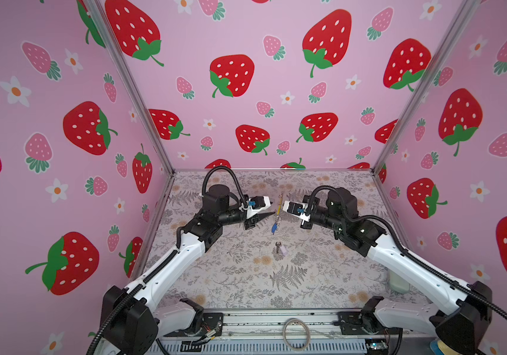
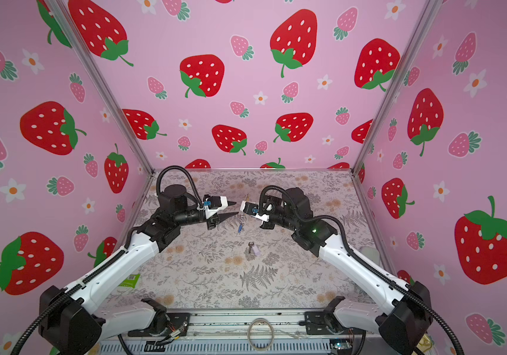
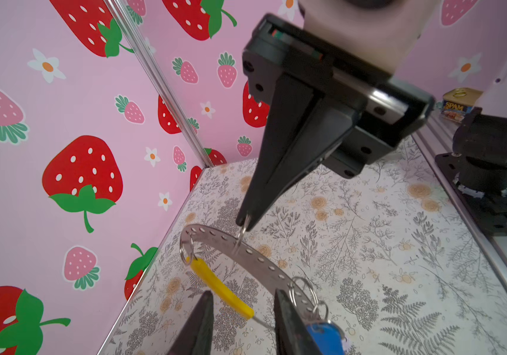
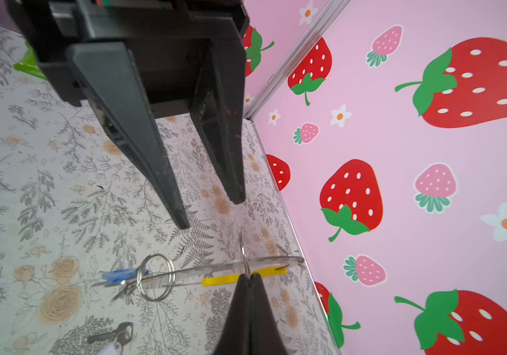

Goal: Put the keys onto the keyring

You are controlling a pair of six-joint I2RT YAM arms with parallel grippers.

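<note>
Now the right fingers (image 4: pixel 237 316) pinch the keyring (image 3: pixel 258 260) aloft, the left fingers (image 3: pixel 198 325) parted just beside it.

blue-tagged key (image 1: pixel 274 227), lilac-tagged key (image 1: pixel 279 247), grey-and-yellow keyring (image 3: pixel 220 287)

Pink walls (image 1: pixel 277 172) printed with strawberries and daisies, silver corner posts (image 1: pixel 133 89), fern-and-flower patterned floor (image 1: pixel 246 276), soft, seemingly even light

Both arms extend forward and inward, elbows bent outward, forearms roughly level, grippers facing each other tip to tip, close but apart. Left gripper (image 1: pixel 273 208): jaws parted, one finger above the other. Right gripper (image 4: pixel 247 280): jaws pressed together, pinching the keyring (image 3: pixel 246 256) at the fingertips.
</note>
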